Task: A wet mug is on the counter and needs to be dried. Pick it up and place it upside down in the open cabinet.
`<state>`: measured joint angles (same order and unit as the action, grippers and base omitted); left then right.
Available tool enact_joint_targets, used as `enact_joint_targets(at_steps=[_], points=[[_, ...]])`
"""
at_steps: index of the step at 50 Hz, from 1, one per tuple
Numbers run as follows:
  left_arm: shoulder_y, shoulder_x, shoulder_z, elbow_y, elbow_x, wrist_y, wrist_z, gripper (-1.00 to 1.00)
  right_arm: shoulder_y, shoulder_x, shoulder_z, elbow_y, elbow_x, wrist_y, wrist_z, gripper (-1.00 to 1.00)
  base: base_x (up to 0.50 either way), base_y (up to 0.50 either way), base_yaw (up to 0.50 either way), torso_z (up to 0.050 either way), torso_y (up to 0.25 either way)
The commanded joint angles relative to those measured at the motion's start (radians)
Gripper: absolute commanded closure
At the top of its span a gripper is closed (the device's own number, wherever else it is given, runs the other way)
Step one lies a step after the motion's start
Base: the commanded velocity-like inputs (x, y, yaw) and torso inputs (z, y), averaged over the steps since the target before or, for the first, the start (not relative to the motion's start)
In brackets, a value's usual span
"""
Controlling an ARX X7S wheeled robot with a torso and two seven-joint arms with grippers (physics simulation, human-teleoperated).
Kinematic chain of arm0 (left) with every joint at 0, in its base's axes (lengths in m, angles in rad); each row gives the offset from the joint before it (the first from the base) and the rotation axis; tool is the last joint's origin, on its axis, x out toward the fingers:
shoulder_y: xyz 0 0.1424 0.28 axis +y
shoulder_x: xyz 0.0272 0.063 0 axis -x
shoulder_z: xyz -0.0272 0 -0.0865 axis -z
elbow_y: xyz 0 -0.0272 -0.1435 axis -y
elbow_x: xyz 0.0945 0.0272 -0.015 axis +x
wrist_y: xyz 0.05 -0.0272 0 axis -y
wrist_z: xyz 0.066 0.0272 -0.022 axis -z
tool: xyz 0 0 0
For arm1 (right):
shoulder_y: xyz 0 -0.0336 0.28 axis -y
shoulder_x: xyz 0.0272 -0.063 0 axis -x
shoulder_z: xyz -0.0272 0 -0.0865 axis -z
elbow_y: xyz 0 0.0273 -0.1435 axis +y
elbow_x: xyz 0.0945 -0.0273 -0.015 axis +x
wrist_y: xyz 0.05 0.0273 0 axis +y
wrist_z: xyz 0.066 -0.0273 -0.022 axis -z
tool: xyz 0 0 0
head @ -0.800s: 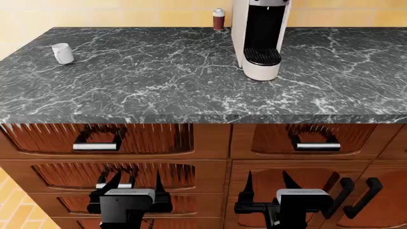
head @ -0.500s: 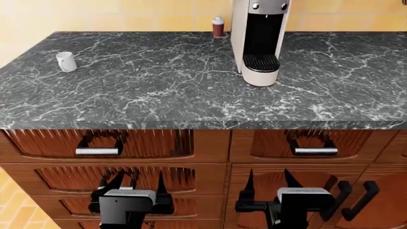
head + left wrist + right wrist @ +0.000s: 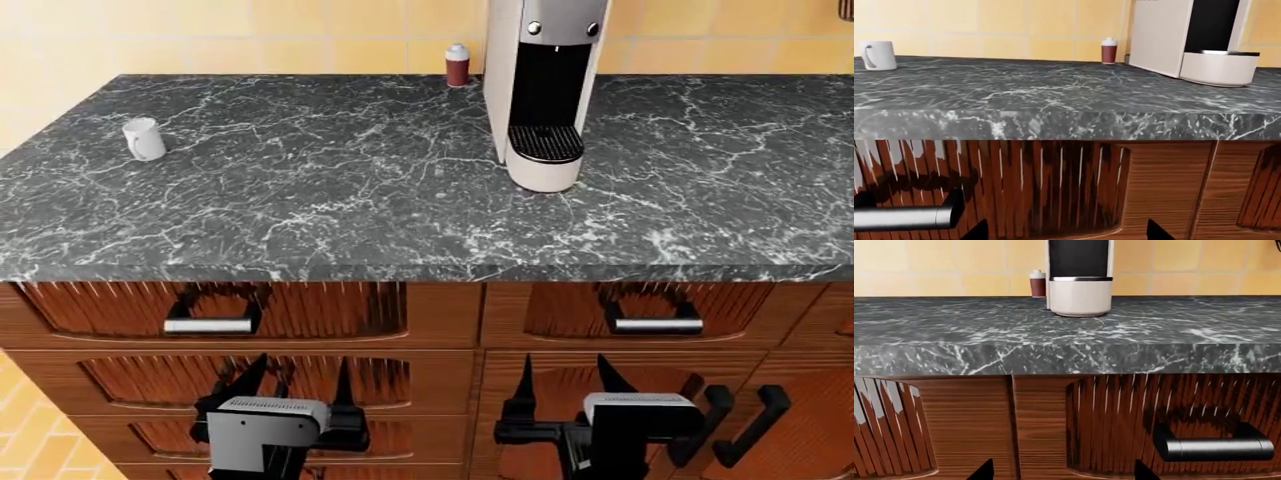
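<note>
The mug (image 3: pixel 143 139) stands upright on the black marble worktop (image 3: pixel 334 200), far over in the upper left of the head view, close to that end of the slab. From the left wrist camera it (image 3: pixel 878 55) shows its handle side on. A tall white coffee machine (image 3: pixel 545 90) stands near the back, right of centre, with a red-brown shaker (image 3: pixel 458 66) with a white cap just beside it against the yellow tiled wall (image 3: pixel 200 35).

Both arms hang low in front of the wooden drawers (image 3: pixel 214 310), well below the slab's front edge. The left claw (image 3: pixel 295 385) has its dark fingers spread wide with nothing between them; the right claw (image 3: pixel 558 385) is likewise spread and empty.

No brand, label or writing can be read on the machine, shaker or mug.
</note>
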<state>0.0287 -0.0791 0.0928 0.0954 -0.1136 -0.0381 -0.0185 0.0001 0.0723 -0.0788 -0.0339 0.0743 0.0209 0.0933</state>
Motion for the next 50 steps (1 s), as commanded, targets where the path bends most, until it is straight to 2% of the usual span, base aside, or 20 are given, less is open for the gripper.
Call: enact_joint_targets(at_steps=[1,3,9,47,50], points=[[0.004,-0.014,0.016,0.010,-0.020,0.005,-0.012,-1.00,-0.003,0.016,-0.014,-0.006,0.025,-0.003,0.010,-1.00,0.00,0.00,0.00,0.050,0.000],[0.003,-0.010,0.011,0.001,-0.022,0.025,-0.022,-1.00,0.000,0.020,-0.021,-0.004,0.012,0.004,0.019,-1.00,0.00,0.00,0.00,0.048,0.000],[-0.014,-0.010,0.015,-0.008,-0.026,-0.051,-0.052,-1.00,0.007,0.029,-0.043,0.000,-0.031,0.013,0.055,-1.00,0.00,0.49,0.00,0.000,0.000],[-0.013,-0.049,0.061,-0.008,-0.075,-0.067,-0.081,-1.00,0.008,0.056,-0.076,0.010,0.027,-0.003,0.079,-1.00,0.00,0.50,0.00,0.000,0.000],[-0.022,-0.057,0.054,0.022,-0.074,-0.090,-0.099,-1.00,0.006,0.064,-0.066,-0.049,0.044,0.032,0.086,-1.00,0.00,0.00,0.00,0.000,0.000]])
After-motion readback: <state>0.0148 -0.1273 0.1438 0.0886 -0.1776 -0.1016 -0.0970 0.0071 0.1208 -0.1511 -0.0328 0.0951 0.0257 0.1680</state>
